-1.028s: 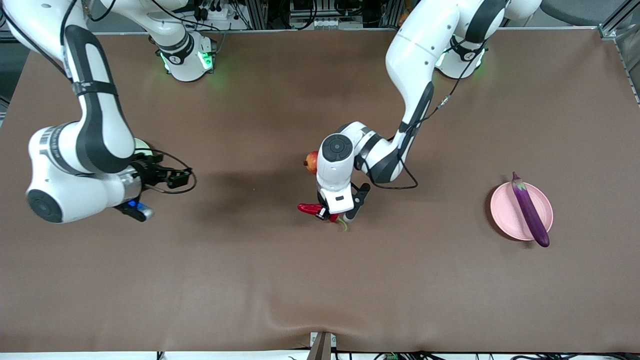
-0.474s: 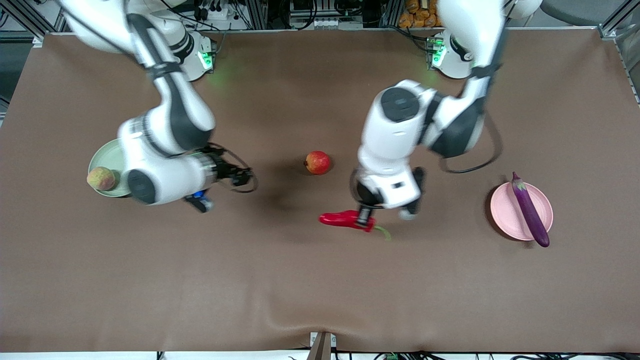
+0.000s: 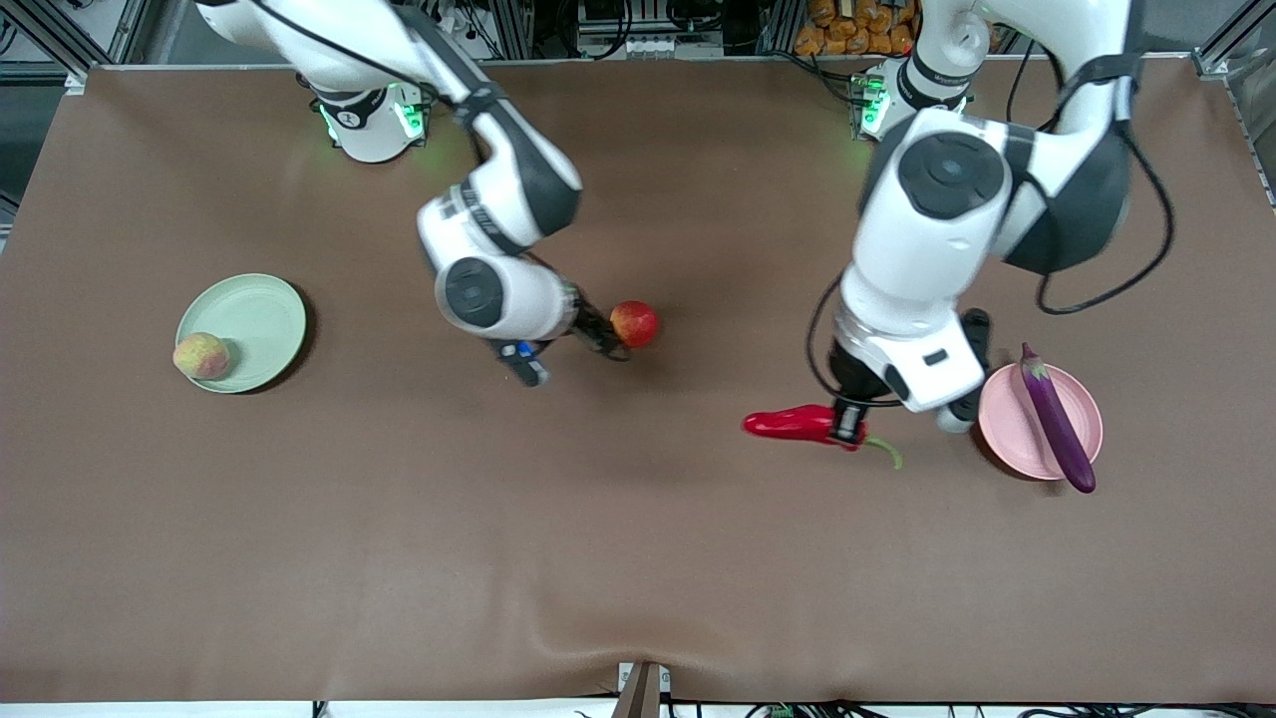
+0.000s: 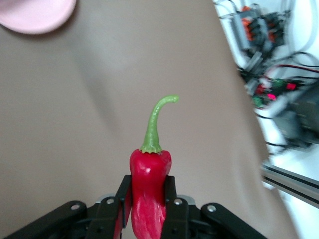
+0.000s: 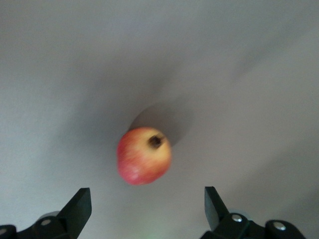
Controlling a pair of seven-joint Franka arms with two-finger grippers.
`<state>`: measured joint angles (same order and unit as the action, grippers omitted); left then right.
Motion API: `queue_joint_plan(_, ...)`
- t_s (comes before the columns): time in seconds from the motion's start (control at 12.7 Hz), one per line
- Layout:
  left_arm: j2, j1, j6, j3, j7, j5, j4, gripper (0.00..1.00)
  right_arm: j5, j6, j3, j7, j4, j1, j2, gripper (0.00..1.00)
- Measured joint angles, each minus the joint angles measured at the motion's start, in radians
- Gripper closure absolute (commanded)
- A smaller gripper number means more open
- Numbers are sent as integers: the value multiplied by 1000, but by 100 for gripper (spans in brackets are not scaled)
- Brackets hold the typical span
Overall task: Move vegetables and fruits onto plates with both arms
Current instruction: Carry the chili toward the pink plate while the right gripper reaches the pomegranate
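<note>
So far the peach (image 3: 201, 356) sits on the green plate (image 3: 254, 319) and the eggplant (image 3: 1057, 421) on the pink plate (image 3: 1007, 424), while the left gripper (image 3: 849, 427) pinches the chili (image 3: 793, 423) just beside that plate and the right gripper (image 3: 606, 342), spread wide, hangs over the red fruit (image 3: 635, 323) mid-table.

glossy chili pepper (image 4: 148, 191), matt brown table cover (image 3: 598, 558)

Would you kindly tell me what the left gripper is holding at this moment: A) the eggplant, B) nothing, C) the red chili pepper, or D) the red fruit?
C: the left gripper is shut on the red chili pepper, whose green stem sticks out past the fingers, while the eggplant lies on the pink plate.
</note>
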<state>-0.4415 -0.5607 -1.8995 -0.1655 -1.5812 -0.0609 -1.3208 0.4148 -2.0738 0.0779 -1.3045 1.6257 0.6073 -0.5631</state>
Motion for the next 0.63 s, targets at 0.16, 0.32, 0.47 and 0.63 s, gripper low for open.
queue_joint_plan(0.16, 0, 74, 68, -2, 139, 0, -7, 99, 3, -141, 0, -61, 3, 50, -77, 0)
queue_joint_plan(0.32, 1, 162, 127, -3, 309, 0, -13, 99, 3, -184, -1, -68, 3, 77, -124, 0)
queue_joint_plan(0.47, 1, 234, 187, -2, 500, 0, -37, 99, 3, -179, -1, -78, 2, 92, -127, 0)
queue_joint_plan(0.63, 1, 292, 212, -2, 670, 0, -73, 99, 3, -171, -2, -79, 4, 99, -127, 0)
